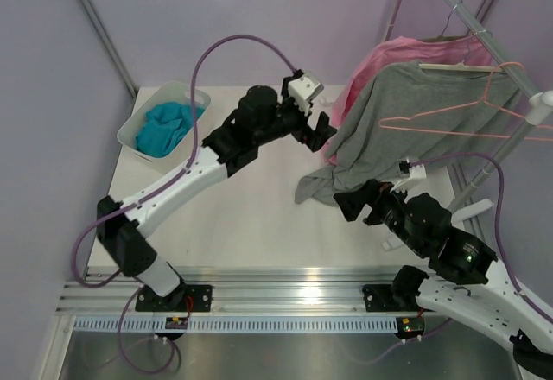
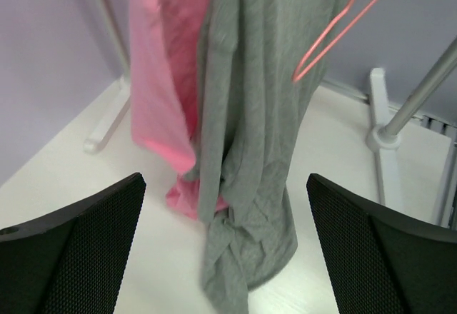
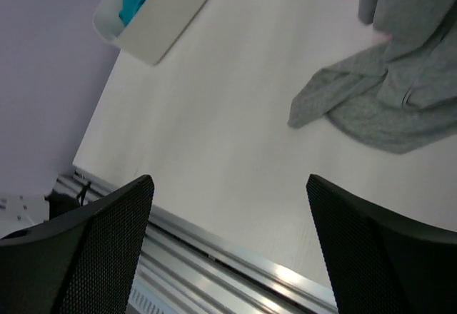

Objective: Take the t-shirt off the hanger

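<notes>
Left end effector (image 1: 318, 134) gapes wide and empty, facing the grey t-shirt (image 1: 415, 112), which hangs from the cream hanger (image 1: 458, 67) on the rail (image 1: 471, 17) with its hem pooled on the table (image 1: 259, 216); right end effector (image 1: 354, 200), equally wide, hovers near that hem. Likely best: pinch grey fabric only, clear of the pink t-shirt (image 1: 380, 56), and draw it sideways off one hanger arm
</notes>
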